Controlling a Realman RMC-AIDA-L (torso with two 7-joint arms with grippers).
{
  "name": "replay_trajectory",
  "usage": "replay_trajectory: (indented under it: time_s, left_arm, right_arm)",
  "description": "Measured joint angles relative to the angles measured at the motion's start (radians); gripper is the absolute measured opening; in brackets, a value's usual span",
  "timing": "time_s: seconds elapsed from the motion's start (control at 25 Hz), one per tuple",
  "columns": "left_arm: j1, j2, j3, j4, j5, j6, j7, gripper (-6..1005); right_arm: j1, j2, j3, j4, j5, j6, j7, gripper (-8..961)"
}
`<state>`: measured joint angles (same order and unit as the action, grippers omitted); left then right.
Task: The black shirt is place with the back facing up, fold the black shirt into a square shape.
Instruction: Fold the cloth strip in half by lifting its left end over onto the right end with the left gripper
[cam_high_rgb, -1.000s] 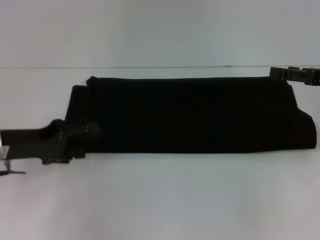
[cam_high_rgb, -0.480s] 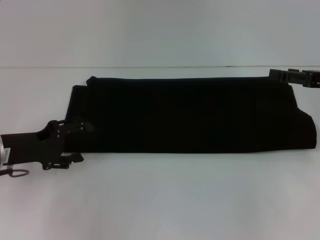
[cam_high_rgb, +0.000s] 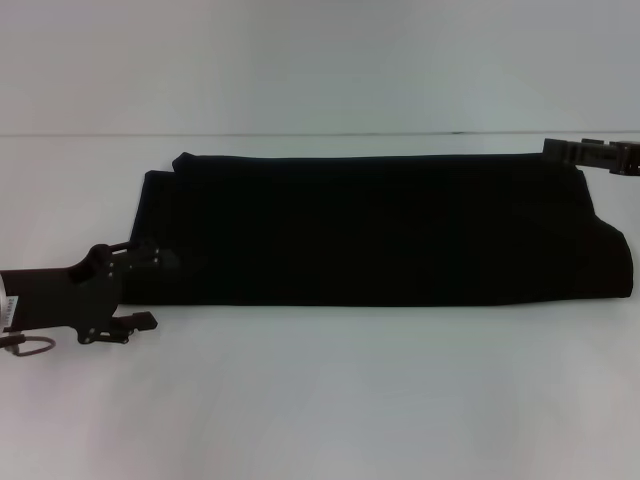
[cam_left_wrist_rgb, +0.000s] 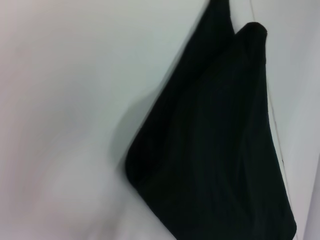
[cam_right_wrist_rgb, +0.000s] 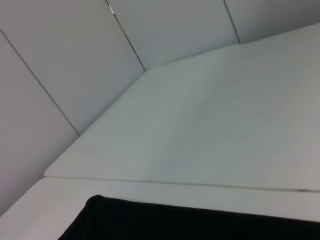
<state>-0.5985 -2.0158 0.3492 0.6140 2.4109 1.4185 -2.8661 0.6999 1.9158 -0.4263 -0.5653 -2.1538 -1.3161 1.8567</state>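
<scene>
While the left gripper (cam_high_rgb: 140, 290) sits at the lower left of the head view against the shirt's near left corner, its fingers are apart, not pinching cloth. Across the frame's middle the black shirt (cam_high_rgb: 380, 230) lies on the white table (cam_high_rgb: 320, 400) as a long narrow band, so lengthwise folds look done and crosswise folds into a square remain. At upper right, the right gripper (cam_high_rgb: 590, 155) rests by the far corner, state unclear.
</scene>
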Motion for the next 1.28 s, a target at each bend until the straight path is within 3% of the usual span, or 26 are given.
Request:
replay_trajectory:
  time_s: [1.28]
  left_arm:
    - [0.003, -0.001, 0.005, -0.006, 0.022, -0.144, -0.035, 903]
  right_arm:
    - [-0.004, 0.000, 0.002, 0.007, 0.000, 0.025, 0.002, 940]
